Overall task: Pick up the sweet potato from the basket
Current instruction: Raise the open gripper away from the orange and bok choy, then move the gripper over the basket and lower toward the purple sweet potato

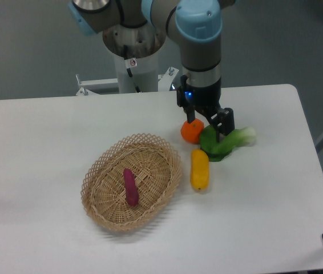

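Sweet potato lies inside the basket, roughly at its centre, long axis running near-to-far with a slight tilt. Nothing touches it. Basket sits on the white table, left of centre, toward the near side.

Gripper is well apart from the basket, to the right and farther back, pointing down over a cluster of produce. Fingers stand apart, a moderate gap between them, holding nothing. In the view, one finger is over the orange fruit; the other is over the leafy green vegetable. Whether either finger touches them cannot be told.

Yellow vegetable lies on the table just right of the basket rim, near side of the orange fruit, close to the green leaves. Arm column descends from the top of view.
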Controlling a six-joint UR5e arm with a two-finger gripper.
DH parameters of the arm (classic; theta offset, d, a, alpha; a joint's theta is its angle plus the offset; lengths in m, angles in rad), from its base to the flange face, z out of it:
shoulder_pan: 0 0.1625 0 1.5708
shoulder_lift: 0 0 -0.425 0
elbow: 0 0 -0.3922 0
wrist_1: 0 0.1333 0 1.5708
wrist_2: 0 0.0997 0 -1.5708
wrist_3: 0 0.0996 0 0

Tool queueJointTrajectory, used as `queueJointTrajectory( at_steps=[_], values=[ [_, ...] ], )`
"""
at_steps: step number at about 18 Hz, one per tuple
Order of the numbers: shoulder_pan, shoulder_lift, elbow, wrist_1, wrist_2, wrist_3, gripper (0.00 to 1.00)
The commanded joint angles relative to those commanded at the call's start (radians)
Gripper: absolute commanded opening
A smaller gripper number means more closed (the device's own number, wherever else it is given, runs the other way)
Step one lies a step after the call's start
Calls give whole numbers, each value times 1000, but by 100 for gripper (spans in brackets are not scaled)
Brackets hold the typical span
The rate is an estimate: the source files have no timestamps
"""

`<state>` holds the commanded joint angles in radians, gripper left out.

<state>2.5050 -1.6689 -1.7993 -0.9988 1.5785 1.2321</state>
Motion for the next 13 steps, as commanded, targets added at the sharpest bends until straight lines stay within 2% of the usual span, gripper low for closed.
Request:
queueJointTrajectory(
  at_steps=[2,5,7,10,13],
  values=[
    [-52,-8,-40,17,6,-54,100],
    [-116,-44,-52,17,17,-143,100],
    [-150,-67,-51,38,9,-286,100],
    [-196,-97,-54,58,2,-391,100],
    [-218,-146,-66,86,3,-584,100]
  ],
)
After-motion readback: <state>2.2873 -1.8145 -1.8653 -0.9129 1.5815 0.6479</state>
